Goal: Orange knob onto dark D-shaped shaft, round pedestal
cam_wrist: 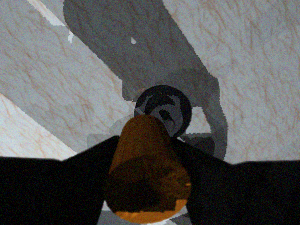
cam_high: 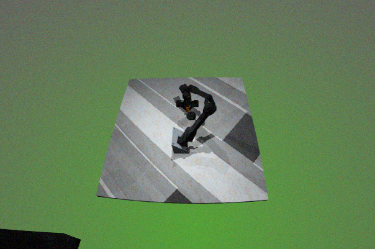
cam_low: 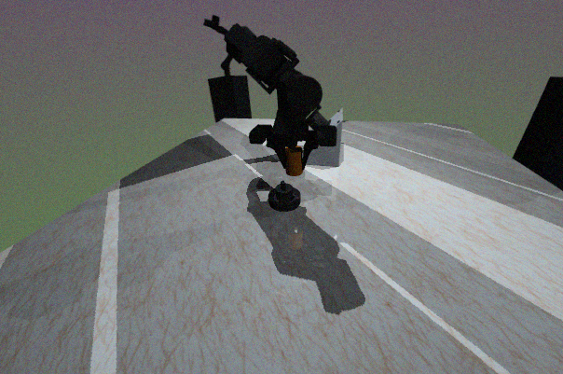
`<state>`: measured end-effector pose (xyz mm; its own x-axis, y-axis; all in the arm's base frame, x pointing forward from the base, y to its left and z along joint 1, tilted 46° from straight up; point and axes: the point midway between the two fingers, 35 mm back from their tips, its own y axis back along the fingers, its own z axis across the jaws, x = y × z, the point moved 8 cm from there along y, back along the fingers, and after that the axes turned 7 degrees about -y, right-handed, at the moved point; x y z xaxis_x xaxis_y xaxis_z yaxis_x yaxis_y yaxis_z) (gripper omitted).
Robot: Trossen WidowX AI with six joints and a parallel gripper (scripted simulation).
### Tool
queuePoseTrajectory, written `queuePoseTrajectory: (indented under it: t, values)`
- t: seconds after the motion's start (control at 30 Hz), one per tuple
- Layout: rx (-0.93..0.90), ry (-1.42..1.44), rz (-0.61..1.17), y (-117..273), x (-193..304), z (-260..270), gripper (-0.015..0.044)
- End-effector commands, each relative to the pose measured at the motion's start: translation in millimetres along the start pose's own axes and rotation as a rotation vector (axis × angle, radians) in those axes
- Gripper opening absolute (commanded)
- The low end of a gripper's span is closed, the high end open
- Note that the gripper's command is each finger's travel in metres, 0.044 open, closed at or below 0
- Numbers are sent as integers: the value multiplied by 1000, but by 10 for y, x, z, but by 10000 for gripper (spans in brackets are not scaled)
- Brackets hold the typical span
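Observation:
The orange knob [cam_high: 187,108] [cam_low: 294,162] [cam_wrist: 146,174] is upright between the fingers of my gripper [cam_high: 187,110] [cam_low: 295,168] [cam_wrist: 144,141], which is shut on it. The round dark pedestal [cam_high: 190,116] [cam_low: 284,202] [cam_wrist: 186,106] stands on the table with its shaft [cam_low: 282,185] pointing up. The knob hangs in the air, apart from the shaft and higher. It is a little right of the shaft in the exterior view. In the wrist view the knob's lower end overlaps the pedestal's lower left edge. The knob's hole and the flat sides cannot be made out.
The striped table [cam_high: 140,166] [cam_low: 186,300] carries the arm's base [cam_high: 180,149]. The arm's shadow falls around the pedestal. In the exterior view, a dark block [cam_low: 230,99] with another small arm stands beyond the table, and another dark block [cam_low: 542,132] stands at the right.

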<state>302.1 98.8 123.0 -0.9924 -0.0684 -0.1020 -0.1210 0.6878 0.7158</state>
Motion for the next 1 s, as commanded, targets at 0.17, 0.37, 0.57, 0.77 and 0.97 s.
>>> queuePoseTrajectory:
  t: [0.17,0.37,0.57,0.77,0.97]
  values:
    - [14,2,-8,-59,-11,-247,0]
    - [15,2,-7,-116,-12,-266,0]
    - [16,2,-8,-304,-11,-269,0]
    - [16,-9,-8,-289,-16,-267,0]
    - [16,-9,-8,-271,-34,-261,0]
